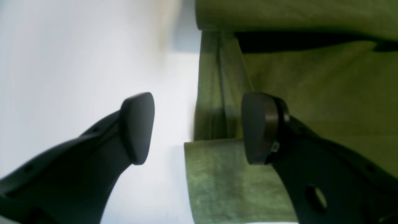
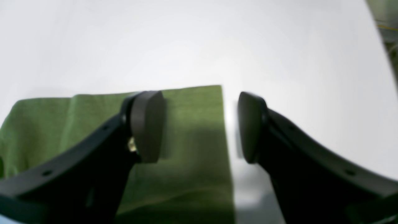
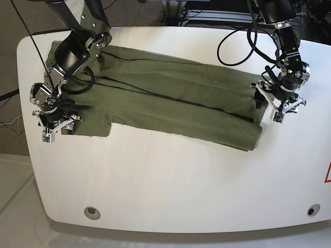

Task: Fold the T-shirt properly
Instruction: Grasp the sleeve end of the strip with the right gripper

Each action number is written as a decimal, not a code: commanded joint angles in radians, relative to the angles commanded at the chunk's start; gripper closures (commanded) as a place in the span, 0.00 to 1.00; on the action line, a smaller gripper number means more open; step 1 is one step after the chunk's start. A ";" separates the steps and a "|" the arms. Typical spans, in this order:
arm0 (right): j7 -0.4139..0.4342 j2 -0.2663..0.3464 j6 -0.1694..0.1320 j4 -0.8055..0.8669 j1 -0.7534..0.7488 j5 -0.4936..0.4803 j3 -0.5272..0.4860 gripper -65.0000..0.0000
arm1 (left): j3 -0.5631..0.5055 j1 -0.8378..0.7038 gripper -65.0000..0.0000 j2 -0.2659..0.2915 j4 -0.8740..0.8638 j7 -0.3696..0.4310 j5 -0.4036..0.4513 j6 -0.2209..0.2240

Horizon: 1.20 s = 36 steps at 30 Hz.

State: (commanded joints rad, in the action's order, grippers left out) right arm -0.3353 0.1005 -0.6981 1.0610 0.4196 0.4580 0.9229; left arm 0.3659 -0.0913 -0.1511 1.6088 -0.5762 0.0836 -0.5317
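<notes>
Olive-green cotton T-shirt flat on white table | our left gripper released, straddling its edge | our right gripper released, straddling opposite edge

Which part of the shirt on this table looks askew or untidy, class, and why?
The T-shirt lies slanted across the white table, folded lengthwise into a long band. Its layers do not line up: a sleeve flap juts out beside the right gripper. Both the right gripper and the left gripper are open.
</notes>
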 joint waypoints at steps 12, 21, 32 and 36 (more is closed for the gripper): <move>0.003 -0.008 0.000 0.002 -0.038 -0.003 -0.006 0.45 | 0.000 0.003 0.40 0.002 -0.002 0.000 0.002 0.000; -0.002 -0.057 0.000 0.046 -0.066 0.003 -0.011 0.45 | 0.000 0.003 0.40 0.002 -0.002 0.000 0.002 0.000; -0.005 -0.106 0.000 0.106 -0.114 -0.002 -0.104 0.46 | 0.000 0.005 0.40 0.002 -0.002 0.000 0.002 0.000; -0.005 -0.114 0.000 0.106 -0.121 0.000 -0.126 0.51 | 0.000 0.005 0.40 0.002 -0.003 0.000 0.002 0.000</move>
State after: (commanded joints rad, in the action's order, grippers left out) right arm -0.3399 -0.0130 -0.6981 1.1669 0.2984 0.4580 0.7971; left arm 0.3659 -0.0867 -0.1496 1.6057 -0.5762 0.0852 -0.5317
